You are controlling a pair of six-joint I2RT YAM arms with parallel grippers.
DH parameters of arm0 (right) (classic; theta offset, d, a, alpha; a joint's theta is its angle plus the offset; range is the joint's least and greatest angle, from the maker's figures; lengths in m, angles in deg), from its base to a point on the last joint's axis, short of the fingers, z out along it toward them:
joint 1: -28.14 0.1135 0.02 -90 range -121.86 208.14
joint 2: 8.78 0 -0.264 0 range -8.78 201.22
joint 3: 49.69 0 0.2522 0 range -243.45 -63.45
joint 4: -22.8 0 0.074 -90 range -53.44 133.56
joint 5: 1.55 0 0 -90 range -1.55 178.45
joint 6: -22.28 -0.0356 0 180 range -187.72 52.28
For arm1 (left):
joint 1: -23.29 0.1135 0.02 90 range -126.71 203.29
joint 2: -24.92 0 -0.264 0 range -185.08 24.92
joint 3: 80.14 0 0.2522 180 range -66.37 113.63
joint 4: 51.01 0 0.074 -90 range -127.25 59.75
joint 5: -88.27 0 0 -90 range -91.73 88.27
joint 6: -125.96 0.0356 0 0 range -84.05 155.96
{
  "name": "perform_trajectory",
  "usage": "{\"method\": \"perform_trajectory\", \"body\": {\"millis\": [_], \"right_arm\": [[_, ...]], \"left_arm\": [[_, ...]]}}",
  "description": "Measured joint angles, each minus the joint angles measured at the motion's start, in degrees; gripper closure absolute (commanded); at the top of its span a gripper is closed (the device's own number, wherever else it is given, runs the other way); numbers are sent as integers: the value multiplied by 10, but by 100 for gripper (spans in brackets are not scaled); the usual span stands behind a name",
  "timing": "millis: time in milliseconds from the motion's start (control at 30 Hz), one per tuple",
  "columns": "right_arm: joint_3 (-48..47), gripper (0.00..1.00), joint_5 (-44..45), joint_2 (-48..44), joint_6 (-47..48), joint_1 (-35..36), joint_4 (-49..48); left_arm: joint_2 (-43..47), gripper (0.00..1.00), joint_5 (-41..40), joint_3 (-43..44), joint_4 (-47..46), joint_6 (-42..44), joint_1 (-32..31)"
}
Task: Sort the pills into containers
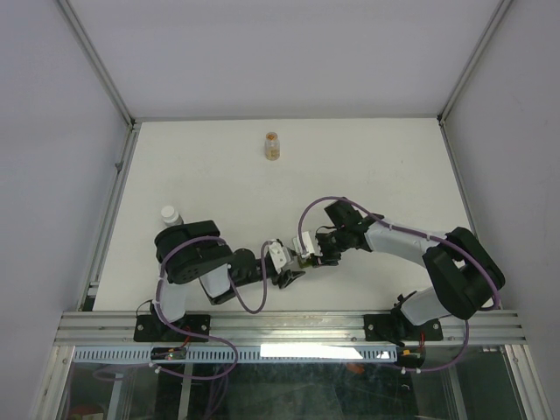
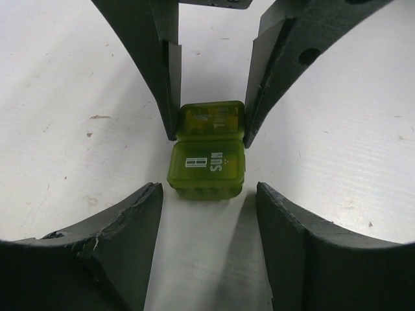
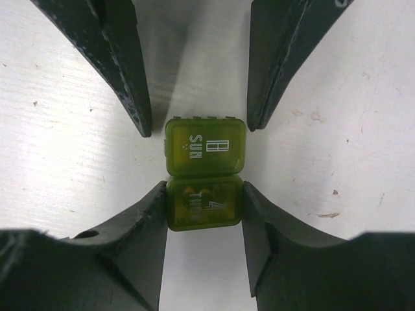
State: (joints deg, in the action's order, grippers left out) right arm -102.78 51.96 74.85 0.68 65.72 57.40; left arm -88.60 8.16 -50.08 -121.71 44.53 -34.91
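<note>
- Clamping the pill box (image 3: 205, 162) is the right gripper (image 3: 204, 194): its two fingers are pressing on both sides of the 4 compartment (image 3: 204, 207).
- Opposite it, the left gripper (image 2: 209, 191) is sitting with its fingers spread, straddling the SUN compartment (image 2: 207, 163). A thin gap is showing on each side, so it is gripping nothing.
- The pill box is lying flat on the white table (image 1: 367, 166). It is olive-green and translucent, both lids are looking closed, and the two compartments are sitting end to end, touching.
- The two grippers are facing each other tip to tip across the box, near the front edge of the table and between the arm bases in the top view.
- The pills (image 1: 273, 150) are showing as a tan-orange mass inside a small clear bottle (image 1: 273, 145). It is standing upright toward the far side of the table, well apart from the box.
- A white-capped vial (image 1: 170, 214) is standing just beyond the left arm, well apart from both box and bottle.
- Cannot tell whether anything is lying inside the compartments, as the lids are too murky.
</note>
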Motion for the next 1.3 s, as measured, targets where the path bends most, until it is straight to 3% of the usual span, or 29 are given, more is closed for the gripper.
{"method": "perform_trajectory", "body": {"millis": [167,433,700,833,1300], "right_arm": [[0,88,0,0,0,-6,1],[-4,76,20,0,-41,-15,-2],[-10,38,65,0,-99,-21,-13],[-10,28,64,0,-108,-22,-14],[-42,29,47,16,-162,7,-18]], "left_arm": [[17,24,-5,-21,0,2,0],[69,22,-28,-66,1,-15,2],[127,24,-51,-100,1,-61,5],[144,24,-49,-116,1,-60,5],[165,24,-38,-131,1,-61,5]]}}
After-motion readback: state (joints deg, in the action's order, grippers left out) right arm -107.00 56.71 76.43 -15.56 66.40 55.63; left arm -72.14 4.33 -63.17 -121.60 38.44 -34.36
